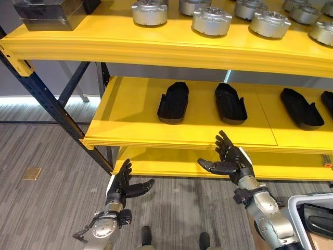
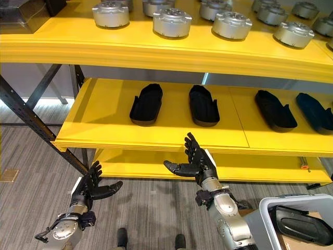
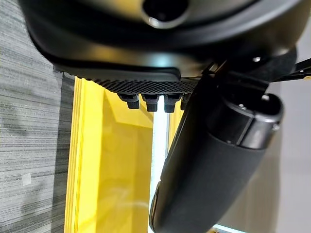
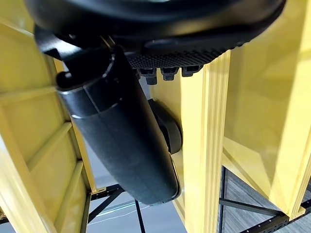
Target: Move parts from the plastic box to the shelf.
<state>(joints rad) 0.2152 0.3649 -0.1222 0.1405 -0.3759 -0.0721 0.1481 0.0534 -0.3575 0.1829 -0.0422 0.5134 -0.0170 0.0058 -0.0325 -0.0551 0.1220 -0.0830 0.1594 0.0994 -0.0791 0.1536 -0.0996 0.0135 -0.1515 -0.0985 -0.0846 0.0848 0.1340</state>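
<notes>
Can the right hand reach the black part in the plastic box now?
Probably not yet: the right hand is open, raised at the middle shelf's edge; the black part lies in the plastic box behind its wrist.

Both eye views looked down from the head at the yellow shelf (image 1: 182, 135); wrist views faced it closely.

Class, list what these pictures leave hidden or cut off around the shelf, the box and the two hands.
- Plastic box: cut by the right eye view's corner; its contents mostly in frame.
- Rightmost black part: cut by the left eye view's edge.
- Left hand, right hand: open, empty.
</notes>
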